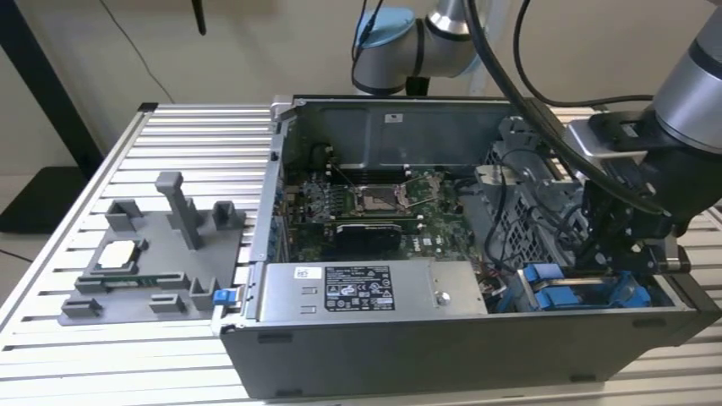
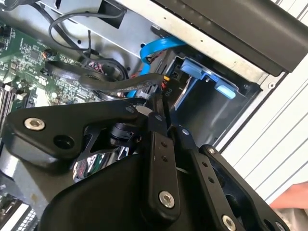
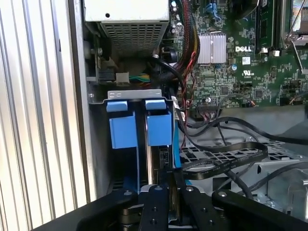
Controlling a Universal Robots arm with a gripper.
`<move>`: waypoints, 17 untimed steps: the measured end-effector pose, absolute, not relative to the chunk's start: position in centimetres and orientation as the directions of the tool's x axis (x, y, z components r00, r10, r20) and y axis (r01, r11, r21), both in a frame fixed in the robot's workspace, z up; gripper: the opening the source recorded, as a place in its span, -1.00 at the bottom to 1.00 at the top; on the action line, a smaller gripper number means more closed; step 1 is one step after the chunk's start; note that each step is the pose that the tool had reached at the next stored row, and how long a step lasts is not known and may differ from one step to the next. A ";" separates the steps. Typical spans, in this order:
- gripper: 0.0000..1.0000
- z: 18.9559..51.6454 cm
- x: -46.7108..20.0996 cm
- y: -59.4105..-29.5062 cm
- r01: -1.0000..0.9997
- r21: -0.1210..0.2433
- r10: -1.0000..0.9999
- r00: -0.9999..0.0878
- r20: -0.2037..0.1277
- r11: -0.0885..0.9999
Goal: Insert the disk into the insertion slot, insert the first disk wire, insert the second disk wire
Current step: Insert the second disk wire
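At the lower right of the exterior view, the gripper reaches into the open computer case on the bench, its fingers closed on a black connector above the insertion slot, where the disk sits upright between blue tabs

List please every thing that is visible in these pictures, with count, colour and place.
computer case: one, grey, open, on the slatted table.
motherboard: one, green, inside the case.
power-supply box: one, grey, at the case's front wall.
insertion slot: one, grey cage with blue parts, in a case corner.
fixture: one, grey, on the table, at the exterior view's left.
arm: one, silver and black.
hand: one, black, at the slot.
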State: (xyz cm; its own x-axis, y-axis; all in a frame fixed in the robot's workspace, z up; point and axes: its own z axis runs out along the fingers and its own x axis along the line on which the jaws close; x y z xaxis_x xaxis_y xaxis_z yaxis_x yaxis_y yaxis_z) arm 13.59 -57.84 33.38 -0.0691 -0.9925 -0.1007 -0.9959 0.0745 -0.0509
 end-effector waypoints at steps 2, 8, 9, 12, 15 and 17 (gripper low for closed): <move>1.00 33.3 13.6 -57.8 -0.996 -0.051 -0.992 -0.069 -0.102 0.074; 1.00 33.9 13.6 -57.9 -0.996 -0.050 -0.992 -0.069 -0.105 0.074; 1.00 34.3 13.6 -57.9 -0.996 -0.049 -0.992 -0.069 -0.104 0.074; 1.00 35.2 13.6 -57.9 -0.996 -0.046 -0.992 -0.069 -0.104 0.074; 1.00 36.1 13.6 -57.9 -0.996 -0.043 -0.992 -0.070 -0.103 0.074; 1.00 36.7 13.6 -57.9 -0.996 -0.040 -0.992 -0.070 -0.103 0.074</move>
State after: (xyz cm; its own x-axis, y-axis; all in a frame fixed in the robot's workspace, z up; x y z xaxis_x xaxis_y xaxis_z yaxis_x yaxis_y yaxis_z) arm 13.58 -57.87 36.72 -0.0700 -0.9922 -0.1033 -0.9964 0.0745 -0.0400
